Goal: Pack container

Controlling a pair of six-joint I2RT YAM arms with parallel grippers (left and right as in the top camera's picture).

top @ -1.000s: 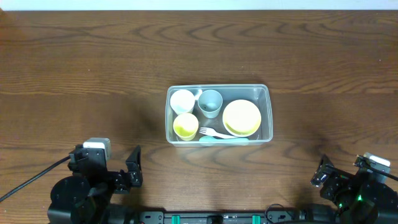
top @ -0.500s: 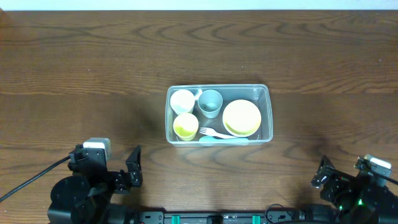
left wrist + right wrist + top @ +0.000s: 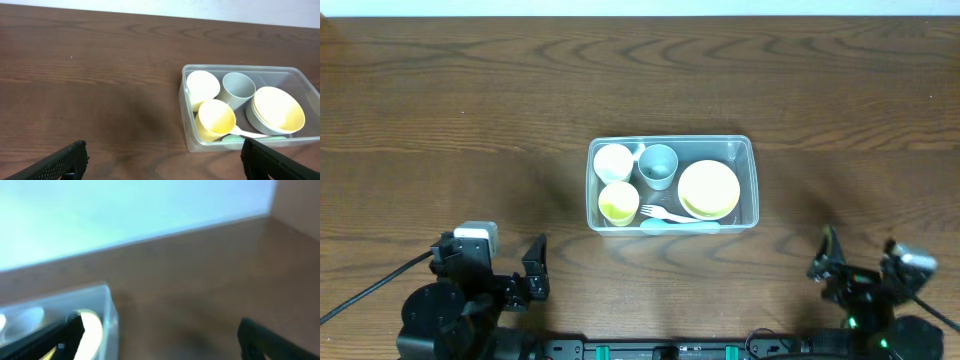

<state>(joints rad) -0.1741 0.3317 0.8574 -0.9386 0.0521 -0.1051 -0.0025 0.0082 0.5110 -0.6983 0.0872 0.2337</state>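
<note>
The container [image 3: 752, 186] is a clear plastic tub at the table's middle. It holds a white cup [image 3: 614, 161], a grey-blue cup [image 3: 658, 165], a yellow cup [image 3: 619, 203], stacked yellow bowls [image 3: 708, 189] and a white fork [image 3: 665, 213]. My left gripper [image 3: 535, 268] is open and empty at the near left. In the left wrist view [image 3: 162, 167] the container [image 3: 240, 68] lies ahead to the right. My right gripper [image 3: 825, 258] is open and empty at the near right. In the blurred right wrist view [image 3: 160, 341] the container's corner [image 3: 107, 314] shows at the left.
The brown wooden table [image 3: 450, 110] runs around the tub on all sides. A pale wall [image 3: 125, 210] rises beyond the table's far edge. The arm bases sit at the near edge, on the left [image 3: 445, 320] and on the right [image 3: 895, 320].
My right gripper has shifted a little left and away from the near edge, still open. The left arm and the tub's contents have not moved.
</note>
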